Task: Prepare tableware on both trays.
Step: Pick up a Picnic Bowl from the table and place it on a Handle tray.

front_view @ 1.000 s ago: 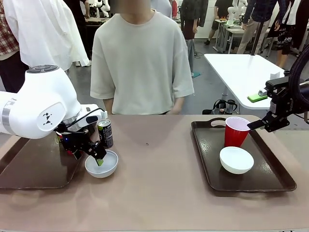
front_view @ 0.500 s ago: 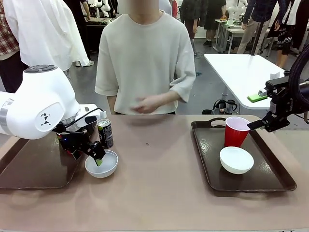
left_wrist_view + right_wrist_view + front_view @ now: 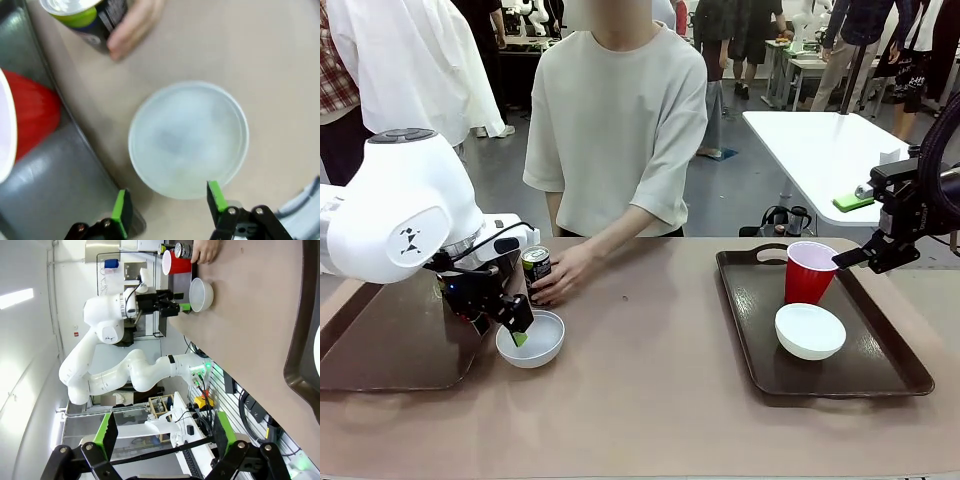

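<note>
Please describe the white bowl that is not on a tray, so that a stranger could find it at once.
Find the dark brown tray on the robot's left side of the table. Just past its inner edge, on bare tabletop, sits a shallow white bowl, the left gripper straddling its rim. The other bowl lies inside the right tray.

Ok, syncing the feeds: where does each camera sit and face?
Front: between the arms, facing the person across the table; left gripper and right gripper show.
Left wrist: looks down past its fingers at the white bowl.
Right wrist: rolled sideways, looks across the table past its fingers at the left arm.
All share that white bowl and the can.
</note>
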Available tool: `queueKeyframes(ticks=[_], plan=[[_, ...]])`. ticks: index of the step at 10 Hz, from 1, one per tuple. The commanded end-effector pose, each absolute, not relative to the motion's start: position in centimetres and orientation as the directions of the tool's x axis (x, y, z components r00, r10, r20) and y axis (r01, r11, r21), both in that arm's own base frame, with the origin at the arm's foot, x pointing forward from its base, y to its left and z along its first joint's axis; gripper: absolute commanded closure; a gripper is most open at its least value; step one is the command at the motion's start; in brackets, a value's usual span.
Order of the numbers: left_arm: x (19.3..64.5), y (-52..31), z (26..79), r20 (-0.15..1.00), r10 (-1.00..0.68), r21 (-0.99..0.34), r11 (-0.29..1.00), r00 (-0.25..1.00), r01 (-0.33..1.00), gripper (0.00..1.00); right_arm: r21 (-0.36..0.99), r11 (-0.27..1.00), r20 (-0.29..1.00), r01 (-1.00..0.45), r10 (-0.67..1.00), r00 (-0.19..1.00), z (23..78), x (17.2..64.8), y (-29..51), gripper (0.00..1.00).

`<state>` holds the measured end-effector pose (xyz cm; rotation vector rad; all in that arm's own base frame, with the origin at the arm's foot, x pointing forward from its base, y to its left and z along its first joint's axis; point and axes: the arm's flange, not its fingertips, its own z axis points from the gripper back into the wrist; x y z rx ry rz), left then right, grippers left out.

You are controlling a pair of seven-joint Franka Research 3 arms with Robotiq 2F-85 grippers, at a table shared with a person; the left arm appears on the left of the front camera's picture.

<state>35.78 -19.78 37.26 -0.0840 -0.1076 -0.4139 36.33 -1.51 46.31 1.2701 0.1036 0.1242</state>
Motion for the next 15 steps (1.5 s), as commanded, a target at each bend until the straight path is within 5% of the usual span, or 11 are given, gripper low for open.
queueKeyframes(ticks=[1,7,15], plan=[[28.5,-16.5,40.4,0.072,-0.45,-0.037,0.89,0.89,0.454,0.21,0.954,0.295,0.002,-0.054,0.175,0.985,46.3,36.3,-1.8,0.0],[29.4,-15.6,39.9,0.117,-0.43,-0.061,0.896,0.895,0.439,0.21,0.954,0.295,0.002,-0.054,0.175,0.985,46.3,36.3,-1.8,0.0],[38.1,-17.2,34.1,0.172,-0.364,-0.129,0.913,0.915,0.387,0.21,0.954,0.295,0.002,-0.054,0.175,0.985,46.3,36.3,-1.8,0.0]])
